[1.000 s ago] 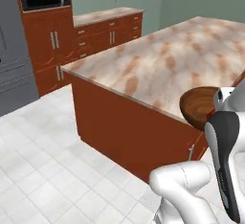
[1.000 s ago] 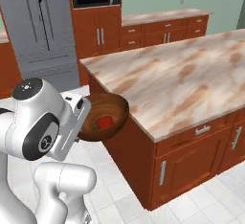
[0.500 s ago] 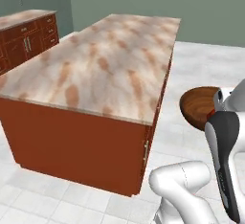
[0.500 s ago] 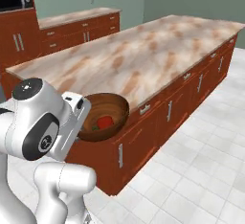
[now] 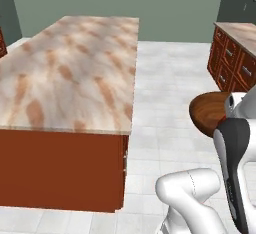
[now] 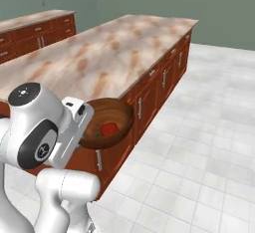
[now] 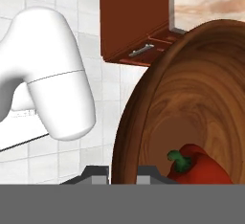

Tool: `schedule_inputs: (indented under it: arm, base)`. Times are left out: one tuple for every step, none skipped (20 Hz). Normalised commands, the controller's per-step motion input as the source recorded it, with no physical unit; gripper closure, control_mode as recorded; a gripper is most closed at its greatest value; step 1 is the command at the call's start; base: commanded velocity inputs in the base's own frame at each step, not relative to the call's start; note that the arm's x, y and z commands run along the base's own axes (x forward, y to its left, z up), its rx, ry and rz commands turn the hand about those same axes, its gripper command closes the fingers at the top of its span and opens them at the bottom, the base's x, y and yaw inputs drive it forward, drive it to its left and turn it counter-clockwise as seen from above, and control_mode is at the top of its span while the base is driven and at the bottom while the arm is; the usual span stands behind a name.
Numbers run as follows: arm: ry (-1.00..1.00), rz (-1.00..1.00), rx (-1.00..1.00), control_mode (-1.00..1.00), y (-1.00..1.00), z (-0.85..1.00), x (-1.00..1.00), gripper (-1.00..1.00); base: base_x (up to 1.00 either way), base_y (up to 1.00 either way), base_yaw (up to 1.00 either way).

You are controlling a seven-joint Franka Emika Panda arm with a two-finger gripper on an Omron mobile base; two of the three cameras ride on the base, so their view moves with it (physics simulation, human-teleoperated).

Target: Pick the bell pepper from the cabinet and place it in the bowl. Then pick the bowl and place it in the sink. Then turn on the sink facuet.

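Note:
My gripper (image 7: 122, 172) is shut on the rim of the bowl (image 7: 191, 94), a wide dark reddish-brown wooden bowl held in the air beside the arm. The rim runs between the two fingertips (image 7: 98, 170). The small red bell pepper (image 7: 203, 168) with its green stem lies inside the bowl near the gripped edge. From the right base view the bowl (image 6: 107, 122) hangs tilted toward the camera just beyond the white hand, with the bell pepper (image 6: 108, 128) in its hollow. In the left base view the bowl (image 5: 210, 114) shows at the right, partly behind the arm.
A long kitchen island (image 5: 70, 68) with a marbled pink-beige top and reddish-brown drawer fronts (image 6: 164, 72) stands close ahead. More reddish-brown drawer units (image 5: 235, 53) line the walls (image 6: 35, 33). Pale tiled floor (image 6: 209, 142) lies open beside the island.
The whole scene has swung across both base views, so the base has turned. The bowl with the pepper stays gripped in the same place against the arm.

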Motion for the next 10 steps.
schedule_inputs:
  arm:
    - [0.00,0.00,0.00,1.00,0.00,0.00,0.00,1.00]
    - [0.00,0.00,0.00,1.00,0.00,0.00,0.00,1.00]
    - [0.00,0.00,0.00,1.00,0.00,0.00,0.00,1.00]
    - [0.00,0.00,0.00,1.00,0.00,0.00,0.00,1.00]
    - [0.00,0.00,0.00,1.00,0.00,0.00,0.00,1.00]
    - [0.00,0.00,0.00,1.00,0.00,0.00,0.00,1.00]
    - [0.00,0.00,0.00,1.00,0.00,0.00,0.00,1.00]
    - [0.00,0.00,0.00,1.00,0.00,0.00,0.00,1.00]
    - [0.00,0.00,0.00,1.00,0.00,0.00,0.00,1.00]
    - [0.00,0.00,0.00,1.00,0.00,0.00,0.00,1.00]
  base:
    - [0.41,-0.51,0.00]
    - [0.62,-0.54,0.00]
    - [0.73,-0.51,0.00]
    - [0.94,-0.58,0.00]
    - [0.95,-0.56,0.00]
    - [1.00,-0.64,0.00]
    - [0.98,-0.76,0.00]
    - [0.91,-0.86,0.00]
    - [0.91,-0.88,0.00]
    - [0.81,-0.87,0.00]
